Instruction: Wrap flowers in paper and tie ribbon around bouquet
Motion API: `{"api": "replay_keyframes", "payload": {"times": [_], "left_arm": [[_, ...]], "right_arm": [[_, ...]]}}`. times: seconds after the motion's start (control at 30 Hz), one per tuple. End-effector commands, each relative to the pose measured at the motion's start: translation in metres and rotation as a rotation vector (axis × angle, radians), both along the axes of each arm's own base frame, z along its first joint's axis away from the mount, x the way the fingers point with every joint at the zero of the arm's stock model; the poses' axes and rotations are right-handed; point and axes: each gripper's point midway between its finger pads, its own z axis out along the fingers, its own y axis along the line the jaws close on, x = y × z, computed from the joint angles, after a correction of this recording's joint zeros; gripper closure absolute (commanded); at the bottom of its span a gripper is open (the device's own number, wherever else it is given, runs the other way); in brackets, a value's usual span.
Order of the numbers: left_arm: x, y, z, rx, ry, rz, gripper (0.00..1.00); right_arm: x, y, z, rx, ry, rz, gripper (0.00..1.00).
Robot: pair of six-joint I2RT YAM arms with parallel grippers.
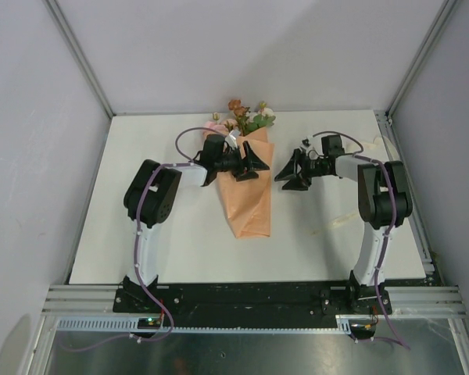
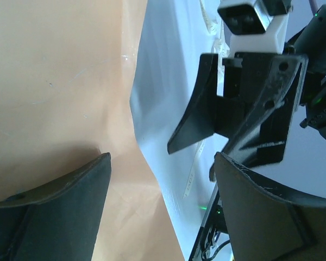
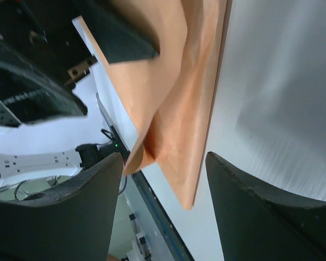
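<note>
Flat on the bench [image 1: 164,250]: paper-wrapped bouquet [image 1: 248,195], blooms [image 1: 246,116] at its far end, left end effector [image 1: 252,166] spread open over its upper half, right end effector [image 1: 291,175] also open near its right edge.

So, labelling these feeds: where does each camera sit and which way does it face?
Top external: above and behind the arms, looking down on the table; both arms show, left gripper over the bouquet, right gripper beside.
Left wrist: past its own fingers, across the paper towards the right gripper.
Right wrist: past its own fingers, at the paper and left gripper.
Shared: both wrist views catch paper and the opposite gripper.
</note>
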Motion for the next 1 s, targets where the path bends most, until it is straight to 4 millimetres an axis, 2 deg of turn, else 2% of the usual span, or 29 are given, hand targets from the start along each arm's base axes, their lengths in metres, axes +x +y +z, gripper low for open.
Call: {"api": "replay_keyframes", "payload": {"times": [0.0,0.17,0.37,0.5,0.73,0.87,0.97], "left_arm": [[0.000,-0.003,0.002,-0.025,-0.020,-0.014,0.19],[0.002,-0.003,-0.002,-0.028,-0.011,-0.013,0.20],[0.003,-0.001,-0.002,-0.032,-0.011,-0.012,0.21],[0.002,0.000,-0.004,-0.032,-0.005,-0.014,0.21],[0.002,0.001,-0.004,-0.033,-0.008,-0.016,0.21],[0.001,0.001,-0.003,-0.032,-0.015,-0.020,0.21],[-0.001,0.002,-0.002,-0.028,-0.025,-0.023,0.22]], "right_arm": [[0.048,0.007,0.010,0.040,-0.096,-0.065,0.32],[0.080,0.012,0.010,0.031,-0.141,-0.091,0.34],[0.110,0.018,0.011,0.021,-0.200,-0.104,0.42],[0.122,0.023,0.007,0.002,-0.224,-0.101,0.43],[0.137,0.035,0.007,-0.012,-0.258,-0.079,0.56],[0.143,0.037,-0.003,-0.068,-0.261,-0.069,0.59],[0.149,0.034,-0.010,-0.099,-0.259,-0.078,0.72]]}}
